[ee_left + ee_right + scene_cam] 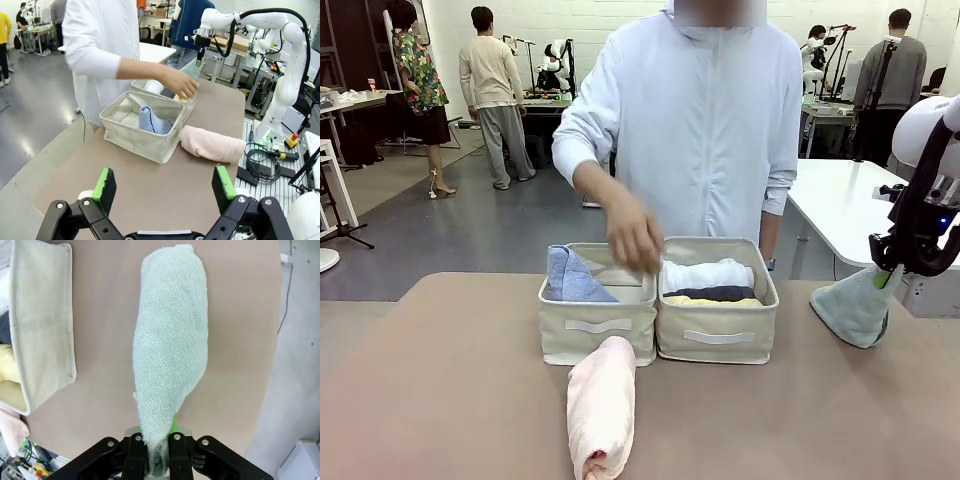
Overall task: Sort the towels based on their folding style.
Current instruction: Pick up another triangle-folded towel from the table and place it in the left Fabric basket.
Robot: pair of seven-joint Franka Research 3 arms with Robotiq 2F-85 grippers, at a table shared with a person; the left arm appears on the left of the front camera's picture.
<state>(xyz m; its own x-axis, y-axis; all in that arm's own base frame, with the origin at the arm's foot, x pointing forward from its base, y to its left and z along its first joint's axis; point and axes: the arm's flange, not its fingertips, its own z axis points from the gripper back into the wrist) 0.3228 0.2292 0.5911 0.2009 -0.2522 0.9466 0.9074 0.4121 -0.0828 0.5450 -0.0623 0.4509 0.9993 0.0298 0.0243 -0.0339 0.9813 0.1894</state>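
**A:** Right gripper, status?

**B:** Right gripper (155,460), bottom centre of the right wrist view: clamped tight on one end of the grey-green towel (170,340). The cloth runs from the fingers up the middle of the frame, over the bench (450,400). In the front view it hangs at the right edge, widening downward. I cannot tell whether its lower end touches the bench.

**A:** Left gripper?

**B:** Left gripper (165,187), bottom of the left wrist view: spread wide, nothing between the green pads, bare bench beyond them.

**A:** Going outward, the remaining towels?

**B:** Pale pink towel (602,405): rolled, lying on the bench at lower centre of the front view, its far end just in front of the two bins. Left-side bin (598,335), centre frame: holds the light blue towel (572,277), folded, leaning in its left corner. Right-side bin (718,345), touching the first: three rolls in a row, white towel (708,273) at the back, dark grey towel (712,293) in the middle, yellow towel (712,301) at the front.

**A:** The person?

**B:** Standing behind the bins. Person's hand (633,238) is over the seam between the two bins, fingers down.
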